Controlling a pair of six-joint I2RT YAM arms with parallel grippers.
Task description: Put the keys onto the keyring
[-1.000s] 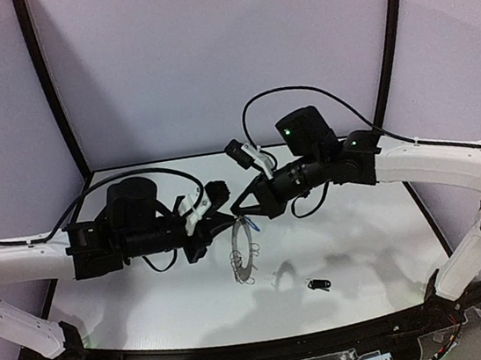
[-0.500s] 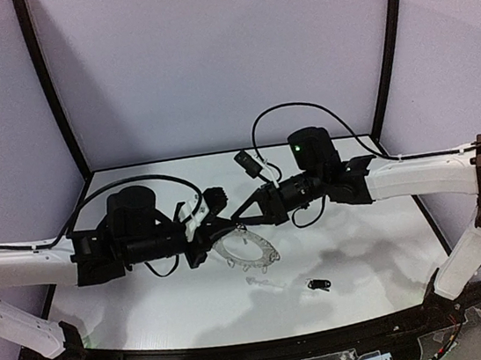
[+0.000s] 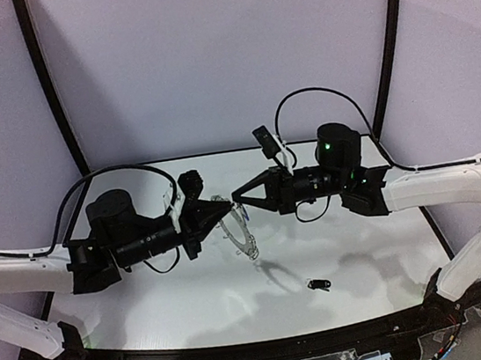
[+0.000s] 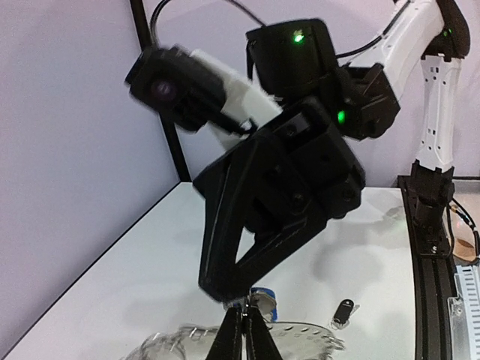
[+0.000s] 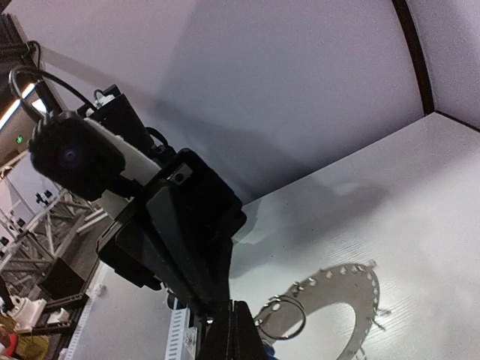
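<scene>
Grey flat keyring [image 5: 363, 291], wire-looped rim, slanting down-right from left gripper [image 4: 241, 336] clamped on its edge, right gripper [image 3: 237, 197] pinched on blue key [image 4: 262, 295], black key [image 3: 318, 284] on table [image 3: 369, 247].

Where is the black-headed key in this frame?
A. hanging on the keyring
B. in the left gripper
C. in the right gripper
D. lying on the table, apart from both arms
D: the black key lies on the table, away from the keyring.

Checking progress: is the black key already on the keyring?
No, the black key lies loose on the table, well apart from the keyring.
</scene>
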